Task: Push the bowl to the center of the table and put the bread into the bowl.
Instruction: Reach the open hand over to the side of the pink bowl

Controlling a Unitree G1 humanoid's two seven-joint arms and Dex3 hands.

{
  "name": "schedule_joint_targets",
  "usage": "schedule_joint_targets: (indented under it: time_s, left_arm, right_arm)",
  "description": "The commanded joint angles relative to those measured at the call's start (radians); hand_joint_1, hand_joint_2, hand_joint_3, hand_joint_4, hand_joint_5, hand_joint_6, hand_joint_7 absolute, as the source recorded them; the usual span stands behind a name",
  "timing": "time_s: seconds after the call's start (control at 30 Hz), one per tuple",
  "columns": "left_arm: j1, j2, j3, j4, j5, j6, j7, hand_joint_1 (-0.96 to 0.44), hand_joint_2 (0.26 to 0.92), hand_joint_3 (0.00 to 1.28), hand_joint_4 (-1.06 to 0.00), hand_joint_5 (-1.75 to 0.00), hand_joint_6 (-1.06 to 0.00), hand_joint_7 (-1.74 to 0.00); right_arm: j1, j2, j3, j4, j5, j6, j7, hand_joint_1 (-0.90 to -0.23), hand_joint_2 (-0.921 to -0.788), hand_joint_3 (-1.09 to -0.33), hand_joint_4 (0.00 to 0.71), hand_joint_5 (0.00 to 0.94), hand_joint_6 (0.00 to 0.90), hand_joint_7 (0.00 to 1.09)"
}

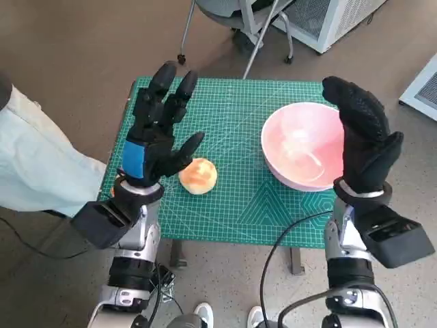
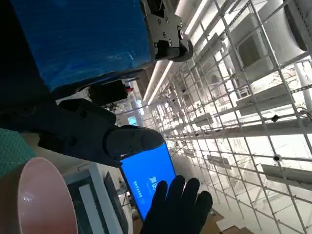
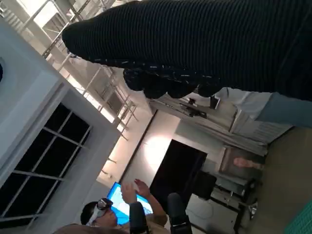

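1. The bowl (image 1: 302, 145) sat on the right half of the table (image 1: 232, 212), off centre, empty and upright.
2. The right hand (image 1: 363, 137) was raised at the bowl's outer right edge, fingers (image 1: 345, 92) straight, together, holding nothing. It was the nearer hand, and the bowl lay between it and the table's centre, so a leftward push looked like the natural move.
3. The bread (image 1: 199, 175) lay left of centre, well apart from the bowl and just beside the left hand (image 1: 156, 133) on its inner side.
4. The left hand was also raised, but with fingers (image 1: 171, 85) spread, holding nothing; its thumb did not touch the bread.
5. Judgement: right hand for the push, left hand for the bread; neither step done.
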Motion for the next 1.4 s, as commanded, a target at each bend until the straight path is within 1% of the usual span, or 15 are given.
schedule_joint_targets:
  time_s: [0.03, 0.1, 0.2, 0.23, 0.33, 0.43, 0.57, 0.7, 0.83, 0.97, 1.03, 1.17, 1.3, 1.4]
  left_arm:
    - [-0.008, 0.004, 0.005, 0.003, -0.006, 0.002, -0.002, -0.34, 0.921, 0.34, -0.29, 0.0, -0.09, -0.39]
    - [-0.009, 0.005, 0.008, 0.008, -0.007, -0.002, -0.001, -0.34, 0.921, 0.34, -0.29, 0.0, -0.08, -0.39]
    - [-0.008, 0.007, 0.014, 0.015, -0.009, -0.008, -0.001, -0.34, 0.921, 0.34, -0.29, 0.0, -0.08, -0.4]
    - [-0.008, 0.008, 0.017, 0.02, -0.011, -0.011, -0.002, -0.34, 0.921, 0.34, -0.29, 0.0, -0.08, -0.4]
    - [-0.008, 0.009, 0.023, 0.026, -0.016, -0.015, -0.005, -0.35, 0.921, 0.33, -0.29, 0.0, -0.09, -0.4]
    - [-0.01, 0.008, 0.028, 0.032, -0.024, -0.012, -0.009, -0.36, 0.921, 0.33, -0.29, 0.0, -0.09, -0.39]
    - [-0.012, 0.006, 0.032, 0.037, -0.033, -0.01, -0.015, -0.36, 0.921, 0.33, -0.3, 0.0, -0.1, -0.39]
    - [-0.013, 0.005, 0.035, 0.037, -0.035, -0.007, -0.015, -0.36, 0.921, 0.32, -0.3, 0.0, -0.1, -0.39]
    - [-0.013, 0.008, 0.035, 0.037, -0.039, -0.004, -0.02, -0.36, 0.921, 0.32, -0.29, 0.0, -0.1, -0.38]
    - [-0.013, 0.013, 0.036, 0.036, -0.042, -0.003, -0.025, -0.35, 0.921, 0.32, -0.28, 0.0, -0.11, -0.38]
    - [-0.012, 0.016, 0.037, 0.034, -0.043, -0.001, -0.028, -0.35, 0.921, 0.32, -0.28, 0.0, -0.11, -0.37]
    - [-0.008, 0.022, 0.041, 0.028, -0.043, -0.001, -0.028, -0.35, 0.921, 0.32, -0.27, 0.0, -0.11, -0.37]
    - [-0.003, 0.027, 0.043, 0.023, -0.041, -0.004, -0.028, -0.34, 0.921, 0.32, -0.28, 0.0, -0.12, -0.36]
    - [-0.001, 0.029, 0.045, 0.022, -0.039, -0.008, -0.026, -0.34, 0.921, 0.32, -0.28, 0.0, -0.12, -0.35]
  right_arm:
    - [0.027, -0.035, -0.026, 0.009, 0.012, 0.015, 0.0, -0.583, -0.921, -0.808, 0.318, 0.0, 0.015, 0.77]
    - [0.023, -0.054, -0.045, 0.016, 0.02, 0.016, -0.004, -0.576, -0.921, -0.824, 0.315, 0.0, 0.005, 0.77]
    - [0.001, -0.092, -0.093, 0.083, 0.021, 0.003, -0.031, -0.566, -0.921, -0.842, 0.31, 0.0, 0.001, 0.78]
    - [-0.008, -0.107, -0.112, 0.118, 0.015, -0.002, -0.048, -0.563, -0.921, -0.846, 0.309, 0.0, 0.0, 0.78]
    - [-0.032, -0.14, -0.148, 0.208, -0.001, -0.017, -0.086, -0.559, -0.921, -0.85, 0.307, 0.0, -0.001, 0.78]
    - [-0.059, -0.176, -0.181, 0.317, 0.009, -0.013, -0.104, -0.552, -0.921, -0.847, 0.308, 0.001, -0.001, 0.78]
    - [-0.09, -0.212, -0.206, 0.434, 0.008, 0.016, -0.13, -0.54, -0.921, -0.846, 0.305, 0.0, -0.001, 0.77]
    - [-0.11, -0.236, -0.216, 0.521, 0.0, 0.059, -0.154, -0.531, -0.921, -0.85, 0.288, 0.0, 0.002, 0.78]
    - [-0.123, -0.245, -0.214, 0.583, -0.013, 0.107, -0.187, -0.504, -0.921, -0.87, 0.278, 0.0, 0.001, 0.81]
    - [-0.128, -0.252, -0.207, 0.63, -0.026, 0.168, -0.224, -0.485, -0.921, -0.878, 0.27, 0.0, 0.001, 0.81]
    - [-0.131, -0.252, -0.203, 0.648, -0.036, 0.204, -0.246, -0.478, -0.921, -0.884, 0.269, 0.001, 0.008, 0.78]
    - [-0.137, -0.244, -0.193, 0.678, -0.062, 0.286, -0.294, -0.474, -0.921, -0.89, 0.295, 0.009, 0.057, 0.7]
    - [-0.149, -0.23, -0.19, 0.692, -0.072, 0.354, -0.317, -0.491, -0.921, -0.883, 0.314, 0.006, 0.11, 0.6]
    - [-0.158, -0.219, -0.192, 0.698, -0.076, 0.394, -0.321, -0.506, -0.921, -0.877, 0.313, 0.004, 0.12, 0.58]
